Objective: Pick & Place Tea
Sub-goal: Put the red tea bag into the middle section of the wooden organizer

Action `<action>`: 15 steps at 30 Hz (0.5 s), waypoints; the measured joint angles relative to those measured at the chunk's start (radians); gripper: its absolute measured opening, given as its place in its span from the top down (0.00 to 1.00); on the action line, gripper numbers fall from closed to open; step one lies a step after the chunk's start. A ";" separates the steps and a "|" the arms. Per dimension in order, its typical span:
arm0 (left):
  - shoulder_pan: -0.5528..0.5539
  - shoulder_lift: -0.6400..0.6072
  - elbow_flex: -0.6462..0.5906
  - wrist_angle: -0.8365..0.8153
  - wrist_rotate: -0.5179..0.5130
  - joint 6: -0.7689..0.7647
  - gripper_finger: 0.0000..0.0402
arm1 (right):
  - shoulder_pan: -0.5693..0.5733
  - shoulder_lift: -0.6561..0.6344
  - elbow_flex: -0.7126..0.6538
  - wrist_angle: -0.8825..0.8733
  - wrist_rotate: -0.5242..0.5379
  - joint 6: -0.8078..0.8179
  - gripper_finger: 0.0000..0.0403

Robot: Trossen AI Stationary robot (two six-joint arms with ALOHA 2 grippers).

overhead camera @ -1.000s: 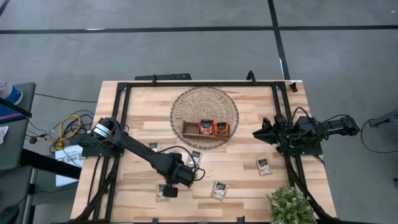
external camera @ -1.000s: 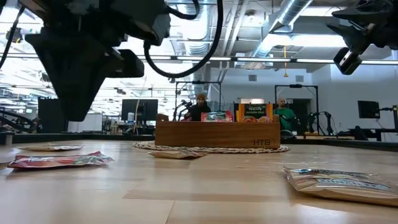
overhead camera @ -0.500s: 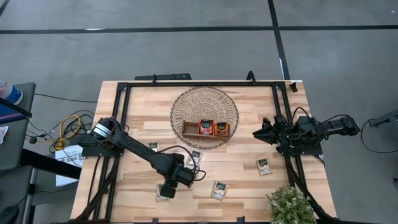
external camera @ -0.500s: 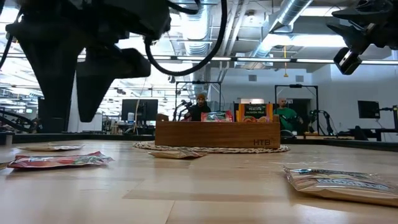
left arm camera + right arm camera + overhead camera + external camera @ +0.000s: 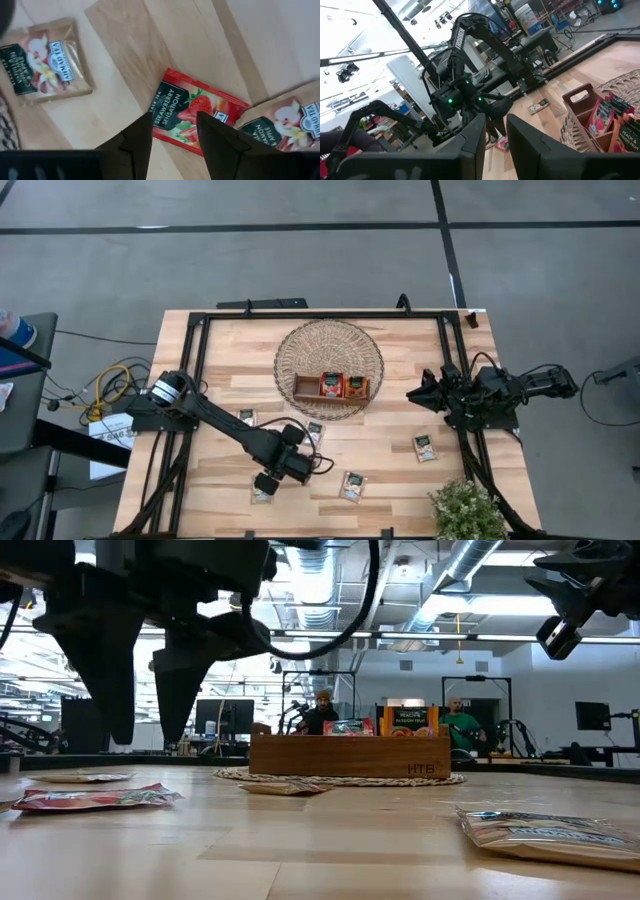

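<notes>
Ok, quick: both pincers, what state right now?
Left pincer: open, empty, above the red strawberry sachet.
Right pincer: slightly parted, empty, waiting raised at the table's right side.

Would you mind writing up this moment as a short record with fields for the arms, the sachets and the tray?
left gripper: open, above the red strawberry sachet, not touching it
right gripper: raised at the table's right side, holding nothing, waiting
loose sachets: red one and several pale ones, e.g., flat on the wooden table
wooden tray: on the round woven mat, with a red and an orange sachet standing inside
</notes>
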 joint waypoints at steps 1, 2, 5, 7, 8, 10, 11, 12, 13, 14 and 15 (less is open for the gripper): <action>0.000 0.006 0.000 0.005 0.002 0.011 0.63 | 0.000 0.000 0.000 0.001 0.000 0.000 0.83; 0.000 0.010 -0.001 0.006 -0.001 0.026 0.63 | 0.000 0.000 0.000 0.002 0.000 0.000 0.83; 0.001 0.021 -0.002 0.016 -0.012 0.061 0.63 | 0.000 0.000 0.000 0.002 0.000 0.006 0.83; 0.005 0.032 -0.010 0.022 -0.015 0.085 0.63 | 0.000 0.000 0.000 0.003 0.000 0.007 0.83; 0.007 0.039 -0.016 0.028 -0.014 0.094 0.63 | 0.000 0.000 0.000 0.003 0.000 0.007 0.83; 0.012 0.059 -0.030 0.035 -0.012 0.126 0.63 | 0.000 0.000 -0.001 0.002 0.000 0.007 0.83; 0.014 0.072 -0.038 0.038 -0.017 0.148 0.63 | 0.000 0.000 -0.001 0.005 0.000 0.007 0.83; 0.016 0.083 -0.040 0.040 -0.023 0.169 0.63 | 0.000 0.000 -0.001 0.006 0.000 0.007 0.83; 0.020 0.094 -0.043 0.045 -0.028 0.184 0.63 | 0.000 0.000 -0.001 0.003 0.000 0.007 0.83; 0.021 0.104 -0.044 0.047 -0.029 0.194 0.63 | 0.000 0.000 -0.001 0.002 0.000 0.007 0.83; 0.024 0.114 -0.045 0.048 -0.027 0.201 0.63 | 0.000 0.000 -0.001 0.003 0.000 0.007 0.83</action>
